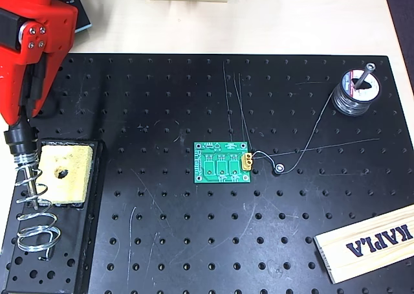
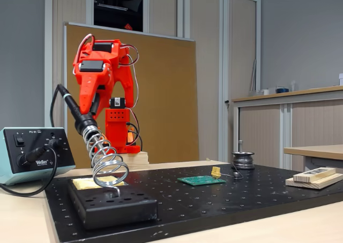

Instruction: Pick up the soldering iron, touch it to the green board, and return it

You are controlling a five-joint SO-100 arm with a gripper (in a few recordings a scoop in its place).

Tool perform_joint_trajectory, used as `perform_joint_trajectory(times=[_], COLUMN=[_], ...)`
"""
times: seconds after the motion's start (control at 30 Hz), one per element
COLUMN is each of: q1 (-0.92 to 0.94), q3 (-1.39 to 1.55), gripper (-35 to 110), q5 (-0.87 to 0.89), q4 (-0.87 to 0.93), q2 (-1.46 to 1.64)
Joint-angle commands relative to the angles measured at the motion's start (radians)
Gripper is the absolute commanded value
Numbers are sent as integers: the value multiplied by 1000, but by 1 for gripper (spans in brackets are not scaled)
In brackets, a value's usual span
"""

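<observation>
Your gripper [image 2: 86,108] sits right at the soldering iron [image 2: 72,106], w/ the red fingers [image 1: 29,87] coming down along the upper handle. They're clamped on it.

The iron is parked in the coil stand [image 2: 107,165], tilted, handle up toward the arm, tip down inside the wire spiral. Its cable [image 2: 52,106] loops off to the Weller box [image 2: 33,154] at the left of the fixed view.

Step in hand, as I read it: the pick. To do it well, draw the iron out along its own tilted axis, not straight up, or the tip will likely snag the coils and drag the stand base [image 1: 48,268]. Hold the handle, square on, so it won't swivel. Watch the cable slack.

Beside the stand is the yellow sponge [image 1: 63,174]. Further out, well apart near the middle of the black perforated board [image 1: 194,242], lies the green board [image 1: 222,162], flat, yellow connector [image 1: 247,160] on its right edge in the overhead view. A thin solder wire [image 1: 304,153] runs from there to the spool [image 1: 354,92]. Keep clear of that wire when approaching.
</observation>
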Motion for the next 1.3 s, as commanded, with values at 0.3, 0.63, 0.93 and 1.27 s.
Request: perform_joint_trajectory(times=[0.3, 0.63, 0.93, 1.27], q1=[44, 58, 41, -29], q3=[48, 71, 49, -158], gripper=[0, 0, 0, 0], q5=[-26, -37, -17, 55], q4=[106, 132, 126, 201], q2=[166, 202, 178, 0])
